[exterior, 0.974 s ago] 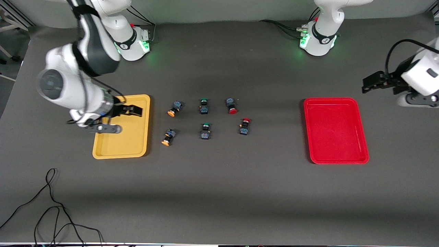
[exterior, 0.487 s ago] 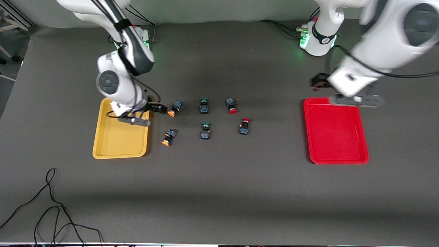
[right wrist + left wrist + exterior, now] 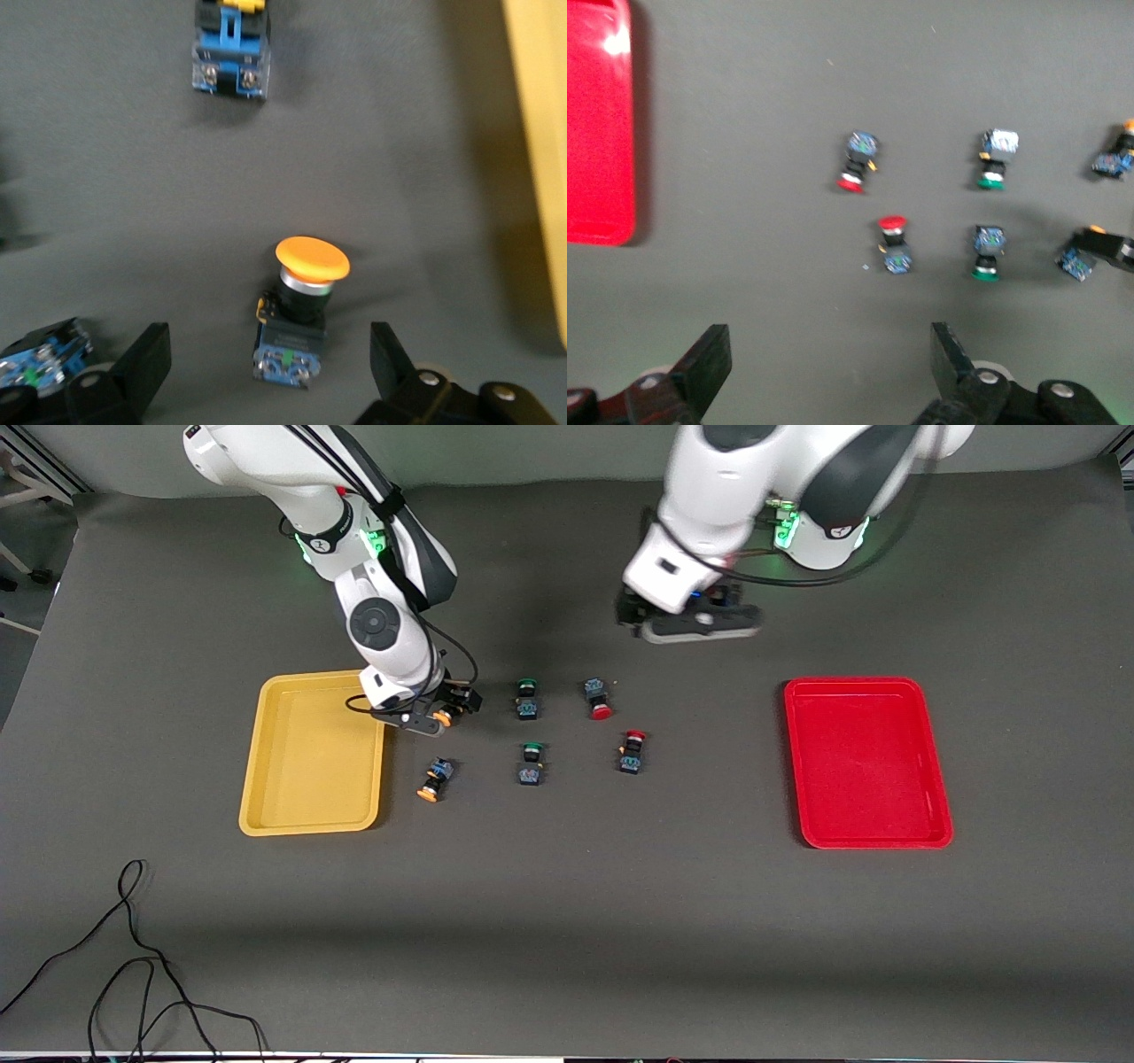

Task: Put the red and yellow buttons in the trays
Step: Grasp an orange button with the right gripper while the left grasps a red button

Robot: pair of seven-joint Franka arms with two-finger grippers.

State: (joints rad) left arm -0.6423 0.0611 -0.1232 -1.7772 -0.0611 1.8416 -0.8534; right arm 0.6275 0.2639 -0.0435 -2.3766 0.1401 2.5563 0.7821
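The counter (image 3: 567,921) is covered in a dull dark grey mat, kinda felt-looking. Two shallow glossy plastic trays with rounded corners and raised rims are laid on it, both empty: the yellow tray (image 3: 312,755) toward the right arm's end, the red tray (image 3: 868,762) toward the left arm's end. The right hand (image 3: 447,713) is held low with fingers spread apart, straddling one yellow button (image 3: 301,301), nothing clamped. The left hand (image 3: 687,615) is held up over bare mat, fingers wide apart and empty too. Between the trays the stubby little switches are lined up in two rows: second yellow button (image 3: 434,778), two green-capped switches (image 3: 528,698), two red buttons (image 3: 600,698), all round smooth caps on boxy black-and-blue bodies.
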